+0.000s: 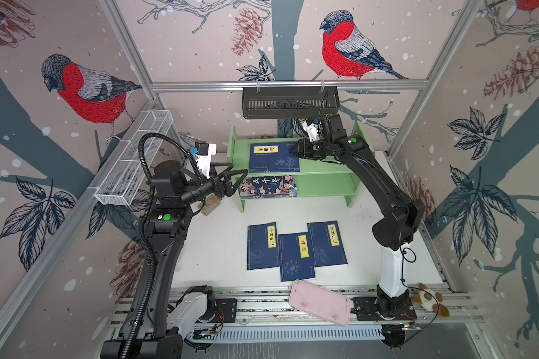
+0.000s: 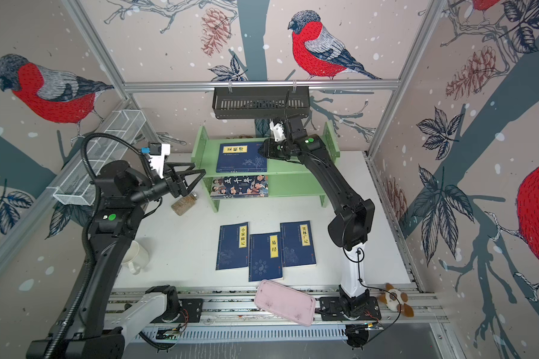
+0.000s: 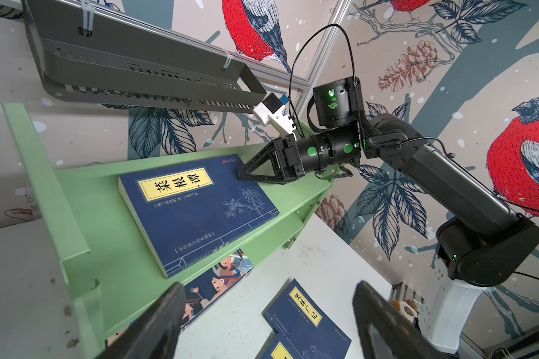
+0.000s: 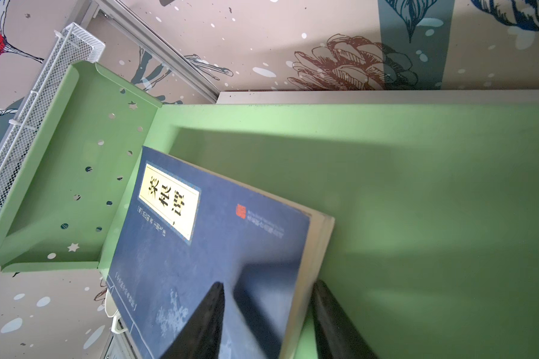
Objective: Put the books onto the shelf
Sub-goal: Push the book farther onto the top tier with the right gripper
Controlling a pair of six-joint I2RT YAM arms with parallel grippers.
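The light green shelf [image 1: 324, 171] stands at the back of the table. One navy book with a yellow label [image 1: 274, 158] lies flat on its top tier, and the cartoon-cover book [image 1: 268, 186] lies on the lower tier. My right gripper [image 4: 266, 298] is at this navy book's [image 4: 206, 248] right edge. Its jaws are apart, one finger hovering over the cover and the other beside the page edge. Three more navy books [image 1: 296, 258] lie on the table in front of the shelf. My left gripper [image 1: 240, 183] hangs wide open by the shelf's left panel, holding nothing.
A black slotted basket [image 1: 290, 102] hangs just above the shelf. A white wire basket [image 1: 134, 161] lines the left wall. A small brown jar [image 1: 210, 206] lies under the left gripper. At the front are a white mug [image 2: 134, 256], a pink tray [image 1: 319, 303] and a plush toy [image 1: 430, 300].
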